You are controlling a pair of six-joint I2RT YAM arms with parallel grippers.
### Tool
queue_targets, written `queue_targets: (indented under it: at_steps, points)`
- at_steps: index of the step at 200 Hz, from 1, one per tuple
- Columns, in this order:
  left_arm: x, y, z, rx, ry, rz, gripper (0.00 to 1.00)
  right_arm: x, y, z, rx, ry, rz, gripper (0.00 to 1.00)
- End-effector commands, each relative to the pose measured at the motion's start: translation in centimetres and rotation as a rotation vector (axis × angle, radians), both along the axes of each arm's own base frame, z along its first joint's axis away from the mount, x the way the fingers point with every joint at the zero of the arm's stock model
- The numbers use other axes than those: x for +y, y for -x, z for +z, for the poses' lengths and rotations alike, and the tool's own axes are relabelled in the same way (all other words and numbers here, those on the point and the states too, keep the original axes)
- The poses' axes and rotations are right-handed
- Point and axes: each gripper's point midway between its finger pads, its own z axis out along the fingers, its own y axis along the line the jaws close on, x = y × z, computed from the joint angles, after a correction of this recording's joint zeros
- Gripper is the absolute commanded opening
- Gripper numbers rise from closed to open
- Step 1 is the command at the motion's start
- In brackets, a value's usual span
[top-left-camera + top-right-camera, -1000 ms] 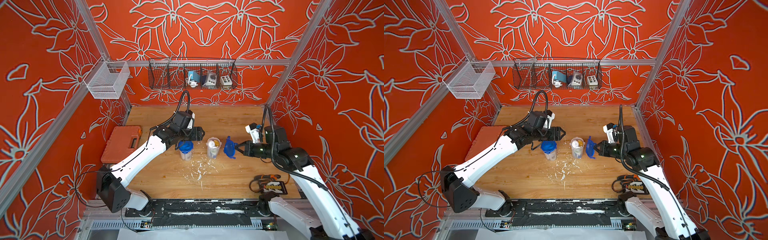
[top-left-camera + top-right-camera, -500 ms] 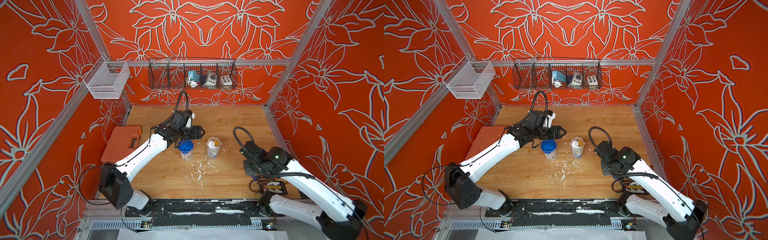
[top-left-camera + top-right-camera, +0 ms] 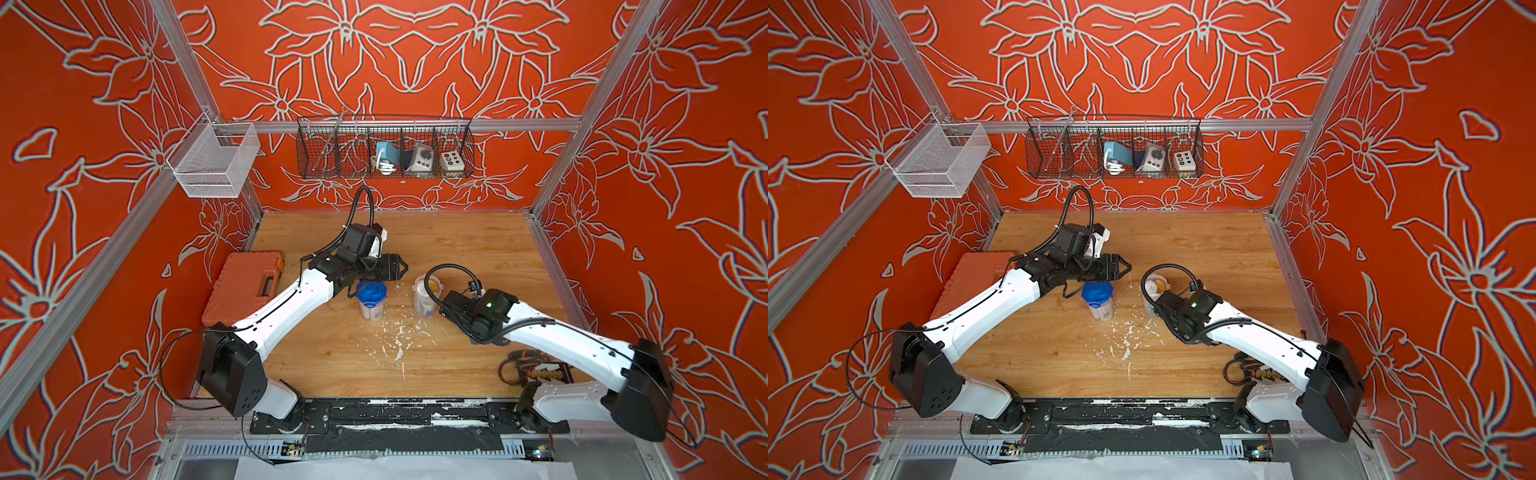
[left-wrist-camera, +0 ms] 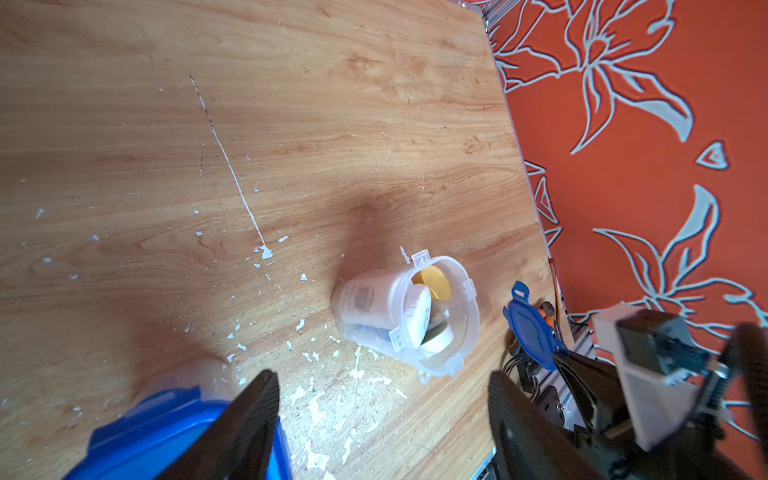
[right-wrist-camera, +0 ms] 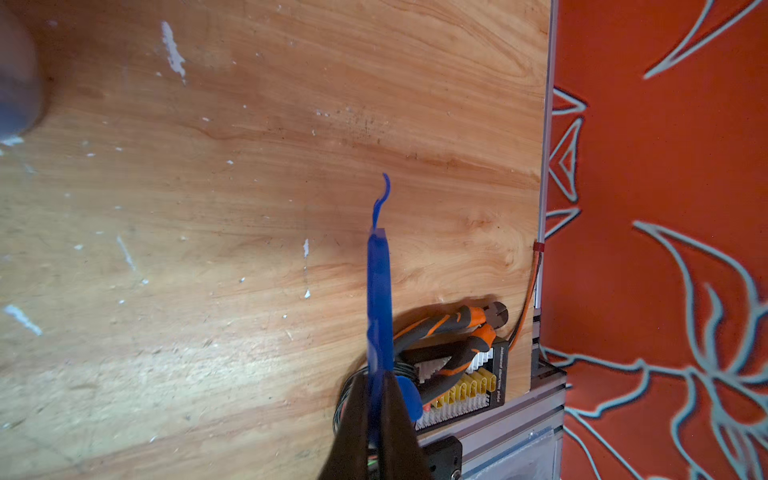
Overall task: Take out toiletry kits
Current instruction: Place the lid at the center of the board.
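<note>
1 lidded tub [image 3: 372,297] | 1 open tub [image 4: 374,307] | 1 lid [image 5: 379,282] in right hand [image 5: 376,386]

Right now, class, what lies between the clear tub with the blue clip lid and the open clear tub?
Only white-flecked bare wooden tabletop lies between the blue-lidded clear tub and the open clear tub; both top views show it.

From my station, the only lettering I can partly read is the small white print along the edge of the black board [image 5: 496,374] under the pliers [image 5: 453,332], something like "balanced charging plate". The grey print on the open clear tub [image 4: 365,299] is too small to read.
</note>
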Motion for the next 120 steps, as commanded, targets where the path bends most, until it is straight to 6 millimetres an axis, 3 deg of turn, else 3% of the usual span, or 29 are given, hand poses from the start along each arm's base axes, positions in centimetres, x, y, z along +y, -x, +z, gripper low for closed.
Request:
queue_targets:
  at_steps: [1,62,120]
  points:
    - [-0.1,-0.1,0.4,-0.005,0.025,-0.001,0.75,-0.6,-1.4,-0.3,-0.078,0.038,-0.027,0.0]
    - [-0.2,0.0,0.1,0.004,0.03,-0.001,0.74,0.3,-1.4,-2.8,-0.022,0.004,-0.013,0.0]
    - [-0.1,-0.1,-0.2,0.009,0.019,0.001,0.74,0.9,1.8,-3.8,0.024,-0.043,0.013,0.0]
